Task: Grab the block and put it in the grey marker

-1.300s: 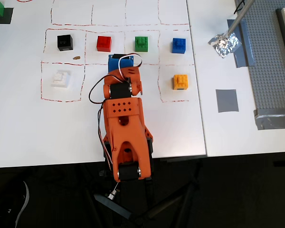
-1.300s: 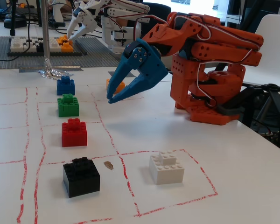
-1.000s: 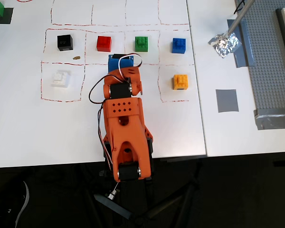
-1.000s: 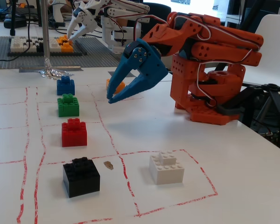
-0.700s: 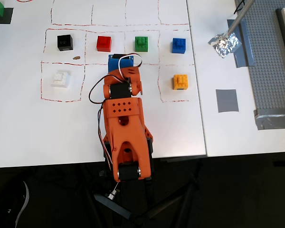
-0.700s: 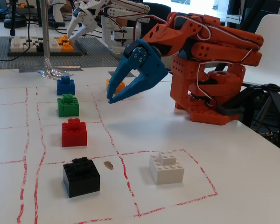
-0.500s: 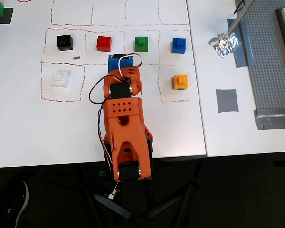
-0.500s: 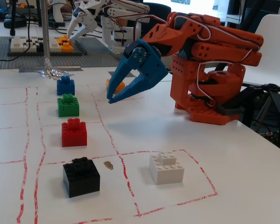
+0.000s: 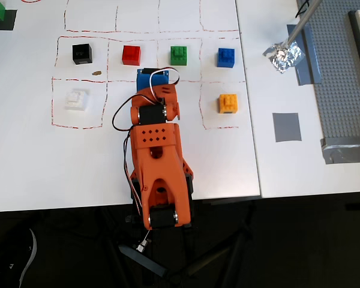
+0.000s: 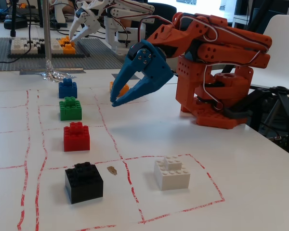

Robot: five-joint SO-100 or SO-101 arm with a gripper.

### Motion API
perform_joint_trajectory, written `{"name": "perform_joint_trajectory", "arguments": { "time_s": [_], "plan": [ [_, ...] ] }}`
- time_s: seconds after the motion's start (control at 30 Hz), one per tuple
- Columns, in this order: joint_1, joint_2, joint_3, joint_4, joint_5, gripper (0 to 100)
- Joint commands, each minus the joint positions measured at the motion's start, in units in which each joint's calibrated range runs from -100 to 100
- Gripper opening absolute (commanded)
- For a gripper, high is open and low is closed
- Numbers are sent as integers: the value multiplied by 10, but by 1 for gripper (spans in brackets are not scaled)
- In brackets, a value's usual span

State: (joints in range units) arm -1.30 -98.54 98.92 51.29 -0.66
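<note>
The black block [image 9: 82,53] sits in the left cell of a row drawn in red on the white table; in the fixed view it [image 10: 83,182] is nearest the camera. The grey marker [image 9: 287,127], a flat grey square, lies far to the right near the baseplate; I do not see it in the fixed view. My blue gripper [image 10: 114,100] hangs above the table with its tips close together and nothing in them. In the overhead view it [image 9: 151,75] is between the red and green bricks, well right of the black block.
Red [image 9: 131,55], green [image 9: 179,55], blue [image 9: 226,57], orange [image 9: 228,103] and white [image 9: 76,99] bricks sit in the drawn cells. Crumpled foil [image 9: 284,55] on a pole foot and a studded grey baseplate [image 9: 342,78] are at the right. The table edge runs near the arm's base.
</note>
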Motion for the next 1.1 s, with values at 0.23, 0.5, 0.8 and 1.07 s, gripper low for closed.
{"name": "perform_joint_trajectory", "arguments": {
  "time_s": [0.23,0.5,0.8,1.07],
  "plan": [
    [-9,-10,9,1,13,0],
    [-14,49,-61,-34,44,0],
    [-105,324,-365,1,92,0],
    [-242,531,-608,98,197,0]
  ]
}}
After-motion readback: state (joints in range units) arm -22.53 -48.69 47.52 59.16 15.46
